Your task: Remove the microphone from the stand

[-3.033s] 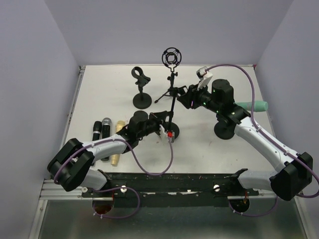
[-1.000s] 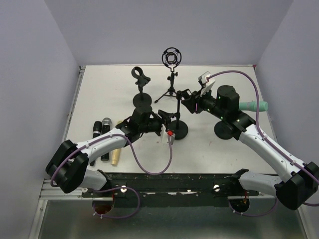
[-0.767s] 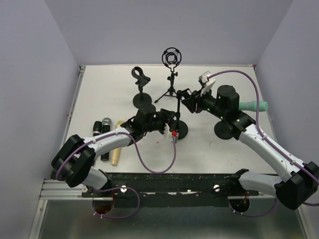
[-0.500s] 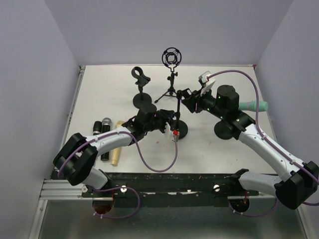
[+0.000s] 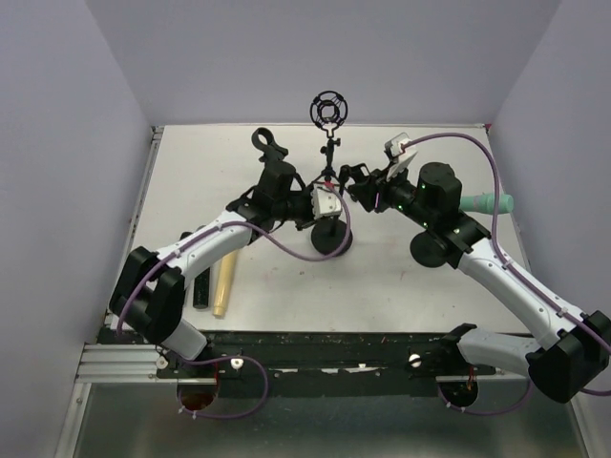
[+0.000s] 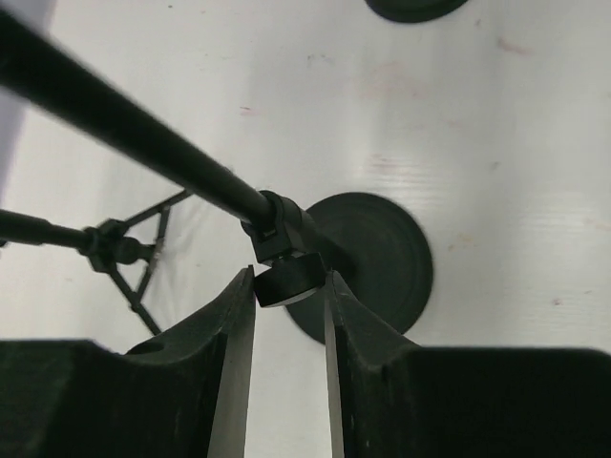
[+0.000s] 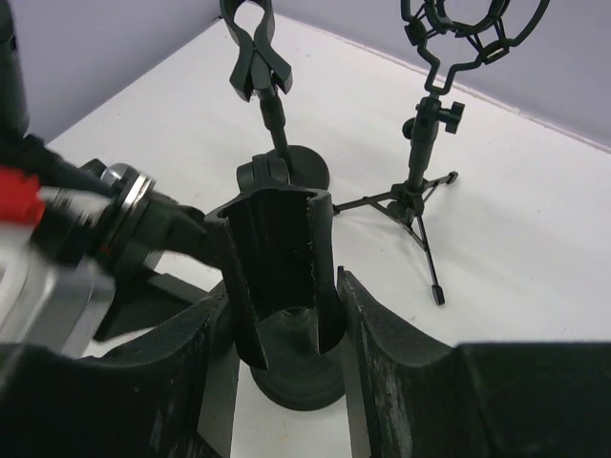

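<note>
At table [image 5: 191, 181] centre, left gripper [image 6: 289, 279] clenched on a knob [image 6: 284, 286] of the stand [image 5: 330, 240]; right gripper [image 7: 284, 286], at 2 o'clock from it, clenched on the stand's clip [image 7: 277, 229].

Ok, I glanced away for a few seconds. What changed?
The left gripper moved from the near side of the stand toward the back and closed on its knob; the stand shifted slightly right. The right gripper kept holding the clip, and the tripod stayed put.
</note>
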Controlling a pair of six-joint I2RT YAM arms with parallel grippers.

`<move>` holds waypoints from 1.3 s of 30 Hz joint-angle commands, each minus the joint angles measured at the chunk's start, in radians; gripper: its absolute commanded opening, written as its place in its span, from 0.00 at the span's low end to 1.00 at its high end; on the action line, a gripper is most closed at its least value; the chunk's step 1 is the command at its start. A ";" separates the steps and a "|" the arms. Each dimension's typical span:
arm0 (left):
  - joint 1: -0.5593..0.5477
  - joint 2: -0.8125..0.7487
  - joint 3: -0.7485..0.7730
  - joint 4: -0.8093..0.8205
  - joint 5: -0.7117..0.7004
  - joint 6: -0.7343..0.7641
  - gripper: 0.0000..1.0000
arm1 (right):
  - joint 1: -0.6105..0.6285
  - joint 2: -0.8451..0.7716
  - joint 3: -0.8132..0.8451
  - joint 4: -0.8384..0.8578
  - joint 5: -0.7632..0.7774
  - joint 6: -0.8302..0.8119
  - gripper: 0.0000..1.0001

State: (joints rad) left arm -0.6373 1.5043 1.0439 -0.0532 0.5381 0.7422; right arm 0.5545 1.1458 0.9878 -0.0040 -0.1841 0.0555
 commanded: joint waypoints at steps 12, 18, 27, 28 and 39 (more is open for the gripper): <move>0.186 0.212 0.116 0.132 0.597 -1.144 0.25 | 0.002 -0.012 0.008 0.009 0.018 0.014 0.25; 0.188 0.111 0.169 -0.101 0.363 -0.801 0.54 | -0.002 -0.017 0.009 0.006 0.025 0.007 0.25; -0.018 -0.117 -0.050 0.016 -0.033 -0.184 0.58 | -0.004 -0.015 -0.001 0.030 0.012 0.024 0.25; -0.047 -0.128 -0.083 0.048 -0.064 -0.138 0.58 | -0.004 -0.014 -0.001 0.032 0.012 0.026 0.25; -0.110 -0.072 -0.105 0.141 -0.240 -0.030 0.47 | -0.004 -0.018 0.006 0.015 0.014 0.023 0.25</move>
State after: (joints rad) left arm -0.7433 1.4139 0.9081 0.0338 0.3874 0.6594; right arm 0.5545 1.1423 0.9863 -0.0452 -0.1764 0.0647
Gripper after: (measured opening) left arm 0.488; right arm 0.473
